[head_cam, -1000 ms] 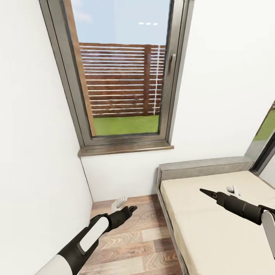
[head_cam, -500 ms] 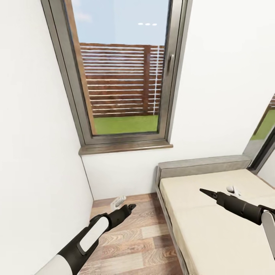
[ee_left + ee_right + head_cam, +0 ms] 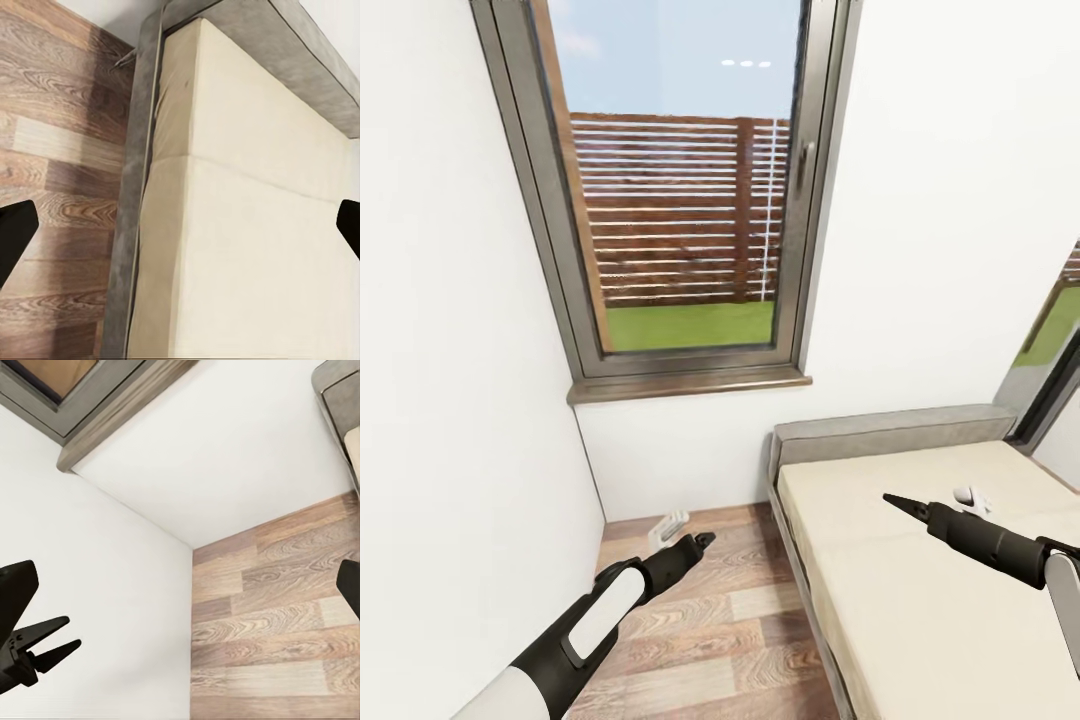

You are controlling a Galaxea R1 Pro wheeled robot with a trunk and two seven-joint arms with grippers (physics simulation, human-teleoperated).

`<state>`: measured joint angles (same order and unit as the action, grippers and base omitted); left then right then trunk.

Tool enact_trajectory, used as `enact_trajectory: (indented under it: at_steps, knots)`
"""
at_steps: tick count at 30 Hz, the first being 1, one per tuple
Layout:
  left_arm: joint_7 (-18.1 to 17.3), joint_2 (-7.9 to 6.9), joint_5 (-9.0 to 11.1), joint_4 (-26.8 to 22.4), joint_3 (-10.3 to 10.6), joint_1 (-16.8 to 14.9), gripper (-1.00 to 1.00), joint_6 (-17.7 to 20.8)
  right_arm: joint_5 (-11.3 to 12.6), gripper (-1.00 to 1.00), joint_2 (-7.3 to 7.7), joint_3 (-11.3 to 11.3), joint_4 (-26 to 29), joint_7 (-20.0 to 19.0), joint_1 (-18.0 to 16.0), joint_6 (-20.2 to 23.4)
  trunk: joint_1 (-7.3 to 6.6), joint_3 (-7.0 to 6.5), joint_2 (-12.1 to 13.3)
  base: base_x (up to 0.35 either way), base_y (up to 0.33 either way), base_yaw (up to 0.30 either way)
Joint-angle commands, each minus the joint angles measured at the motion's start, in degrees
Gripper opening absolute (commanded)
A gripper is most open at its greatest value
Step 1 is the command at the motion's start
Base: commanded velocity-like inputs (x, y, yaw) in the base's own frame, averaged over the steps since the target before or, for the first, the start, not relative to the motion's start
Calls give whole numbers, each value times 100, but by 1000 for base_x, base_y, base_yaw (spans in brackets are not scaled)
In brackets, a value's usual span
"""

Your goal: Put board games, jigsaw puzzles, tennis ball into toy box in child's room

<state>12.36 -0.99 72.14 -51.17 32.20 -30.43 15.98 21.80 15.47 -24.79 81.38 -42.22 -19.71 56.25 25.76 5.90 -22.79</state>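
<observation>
The bed, with a plain beige mattress and a low grey headboard, fills the lower right of the head view. No board game shows on the stretch of mattress I see. The table, toy box, jigsaw puzzles and tennis ball are out of view. My left gripper hangs over the wood floor beside the bed. In its wrist view the fingers stand wide apart with nothing between them, above the mattress edge. My right gripper hovers over the mattress, open and empty.
A tall dark-framed window with a brown sill is set in the white wall straight ahead. A white wall runs close along my left. A narrow strip of plank floor lies between that wall and the bed frame.
The whole picture has slid very slightly, so the camera has moved a little. Both arms hold the same pose and both grippers stay open.
</observation>
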Motion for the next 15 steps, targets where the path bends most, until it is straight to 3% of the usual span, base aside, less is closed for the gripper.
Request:
enact_trajectory:
  at_steps: [1,15]
  knots:
    - [47,-7,54,-11,19,-6,100,-5,-18,100,0,-7,1,-32,-7,26,3,13,-13,-129,0,0]
    - [47,-7,54,-14,18,-6,100,-21,-18,100,0,-8,2,-27,-7,26,3,12,-13,-121,0,-27]
